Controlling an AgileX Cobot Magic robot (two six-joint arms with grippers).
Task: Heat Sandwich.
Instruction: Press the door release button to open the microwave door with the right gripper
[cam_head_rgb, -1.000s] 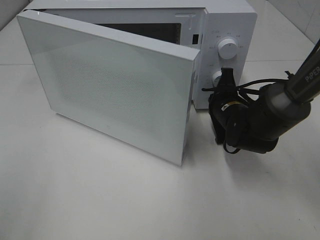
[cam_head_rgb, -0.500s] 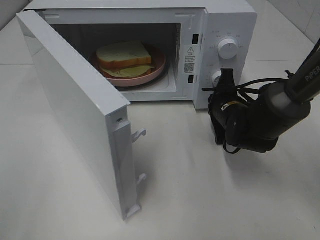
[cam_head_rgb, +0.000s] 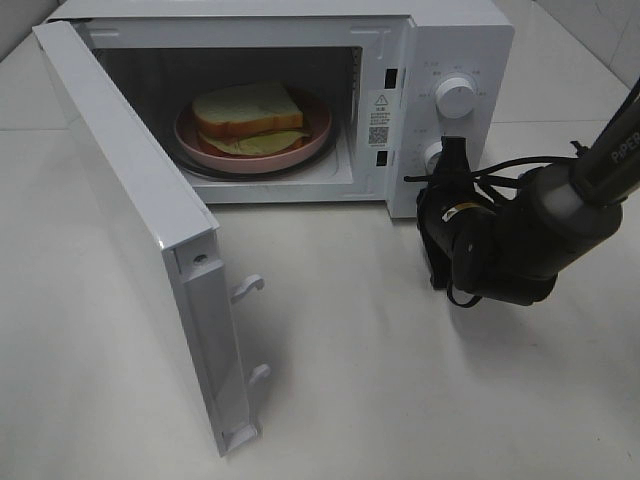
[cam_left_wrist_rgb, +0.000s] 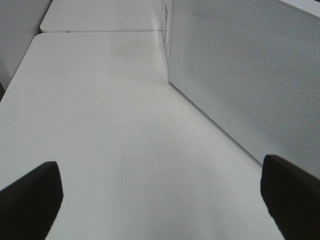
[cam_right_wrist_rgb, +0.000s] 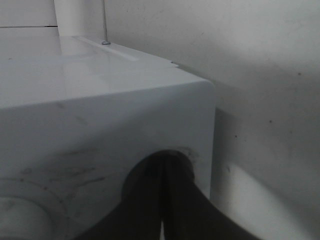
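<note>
The sandwich (cam_head_rgb: 248, 118) is found on the pink plate (cam_head_rgb: 319, 130) inside the microwave (cam_head_rgb: 470, 40), whose door (cam_head_rgb: 130, 200) is swung wide over the table (cam_head_rgb: 420, 390). The right gripper (cam_head_rgb: 453, 150) is pressed together at the lower knob (cam_head_rgb: 433, 156); the left gripper (cam_left_wrist_rgb: 160, 200) is held spread beside the door's outer face. Risk judged: nothing is heated if the knob is turned before the door is shut, and the left approach to the cavity is barred by the door.

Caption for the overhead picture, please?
Microwave door open, sandwich on a pink plate inside, right gripper shut beside the lower knob.
</note>
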